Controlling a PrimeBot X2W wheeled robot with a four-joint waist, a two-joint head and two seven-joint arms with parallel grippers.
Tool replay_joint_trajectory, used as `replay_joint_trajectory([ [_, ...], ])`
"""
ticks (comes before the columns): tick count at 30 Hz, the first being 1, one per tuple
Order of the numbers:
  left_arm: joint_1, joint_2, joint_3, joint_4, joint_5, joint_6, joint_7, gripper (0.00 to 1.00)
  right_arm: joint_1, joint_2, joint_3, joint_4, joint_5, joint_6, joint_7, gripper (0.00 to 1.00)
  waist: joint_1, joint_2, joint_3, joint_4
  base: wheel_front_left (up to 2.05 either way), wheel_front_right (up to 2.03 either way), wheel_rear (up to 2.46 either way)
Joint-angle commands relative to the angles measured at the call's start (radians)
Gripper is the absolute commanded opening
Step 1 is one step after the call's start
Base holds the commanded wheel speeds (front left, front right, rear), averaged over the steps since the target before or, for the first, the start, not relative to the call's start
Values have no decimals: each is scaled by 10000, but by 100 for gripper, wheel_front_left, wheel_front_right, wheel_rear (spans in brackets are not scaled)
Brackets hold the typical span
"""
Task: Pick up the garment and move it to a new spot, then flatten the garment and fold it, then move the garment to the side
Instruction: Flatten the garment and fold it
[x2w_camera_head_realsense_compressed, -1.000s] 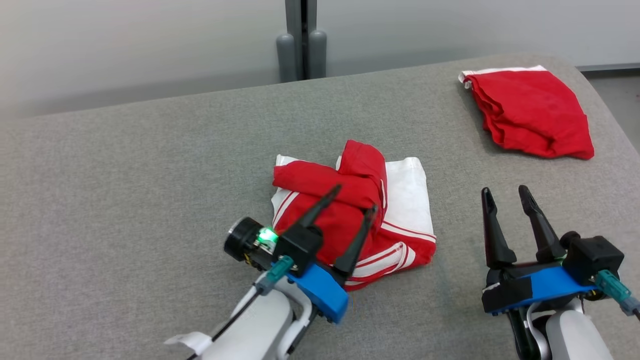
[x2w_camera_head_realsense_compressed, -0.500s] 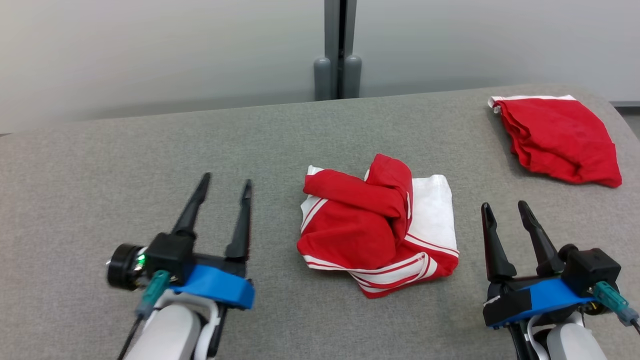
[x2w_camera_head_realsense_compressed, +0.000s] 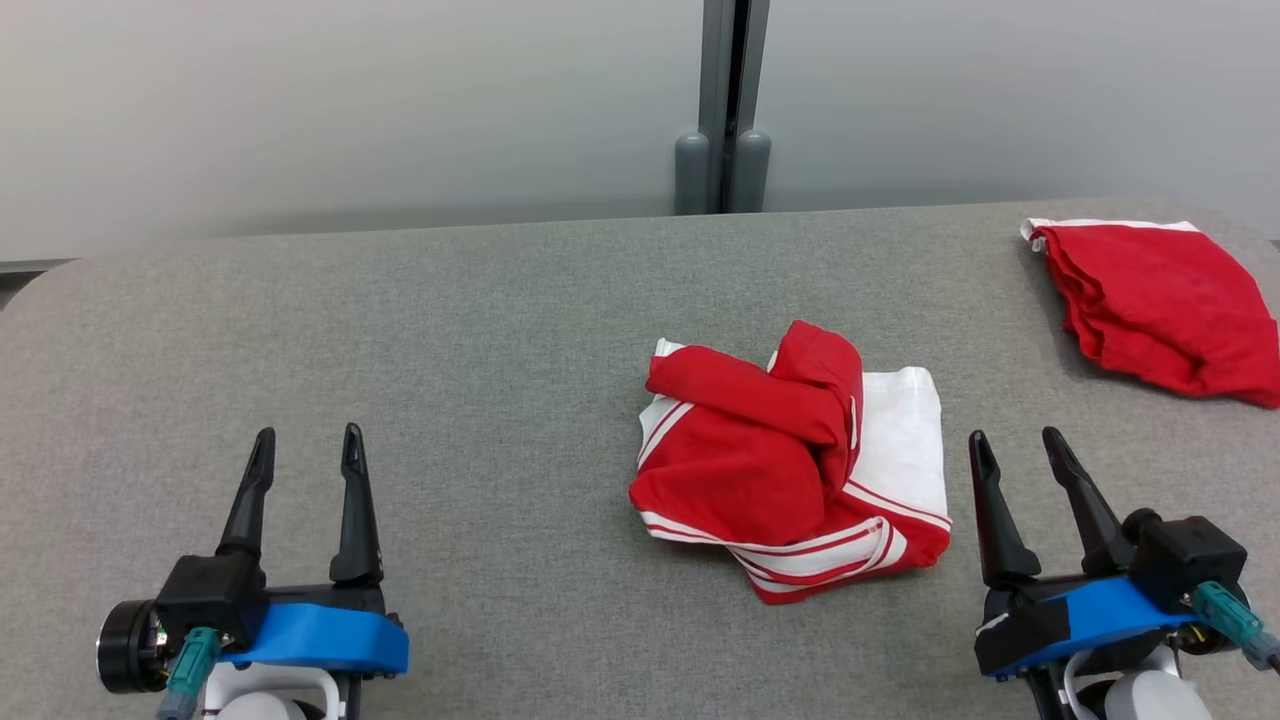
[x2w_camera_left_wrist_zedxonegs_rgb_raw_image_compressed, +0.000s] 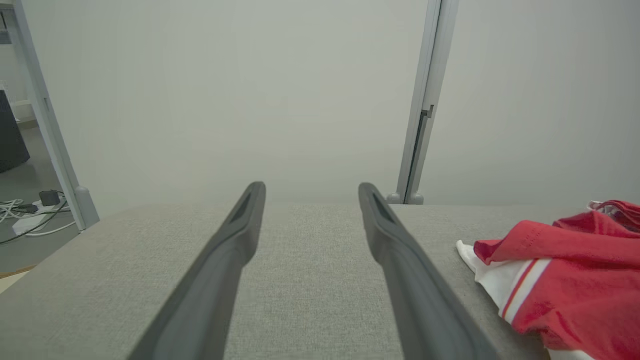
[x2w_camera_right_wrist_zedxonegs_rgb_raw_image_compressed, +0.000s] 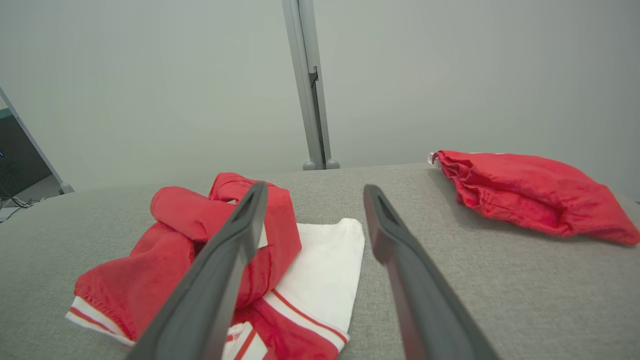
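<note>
A grey, fabric-covered tabletop (x2w_camera_head_realsense_compressed: 450, 330) seen from above, with a pale wall and a grey post (x2w_camera_head_realsense_compressed: 722, 100) behind it. The left pincer (x2w_camera_head_realsense_compressed: 307, 433) sits at the lower left, both dark fingers spread wide and holding nothing, with bare tabletop ahead of it. The right pincer (x2w_camera_head_realsense_compressed: 1013, 436) sits at the lower right, also spread wide and empty.

The garment (x2w_camera_head_realsense_compressed: 770, 470), red with white panels and white stripes, lies in a rumpled bundle between the two. It is well off to the right of the left pincer and near the left side of the right pincer, touching neither. A second red garment (x2w_camera_head_realsense_compressed: 1170, 310) lies beyond the right pincer, ahead and to its right, well apart from the first.

A second ago the left pincer hung directly over the garment with its fingers spread above the red cloth. It has since drawn back and away to the left. The right pincer has kept its place. The camera has also shifted, so the bundle's drift across the picture is no move of the cloth, and its shape looks unchanged.

The garment appears to be released and resting. It is bunched rather than flat, so flattening and folding seem yet to come.
</note>
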Motion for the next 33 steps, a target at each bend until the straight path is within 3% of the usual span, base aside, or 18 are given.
replay_joint_trajectory([
  [1,117,-97,173,-74,93,-83,-22,100,170,-12,-42,-65,-37,1,34,100,1,0,20,35,0,0,0],
  [18,51,-803,923,-57,904,-713,-23,100,-497,-12,-286,337,-590,1,507,100,1,0,236,145,0,0,0],
  [33,-161,-1278,1175,66,1322,-1114,-23,100,-1169,-10,-549,4055,-883,1,154,100,1,0,674,606,0,0,0],
])
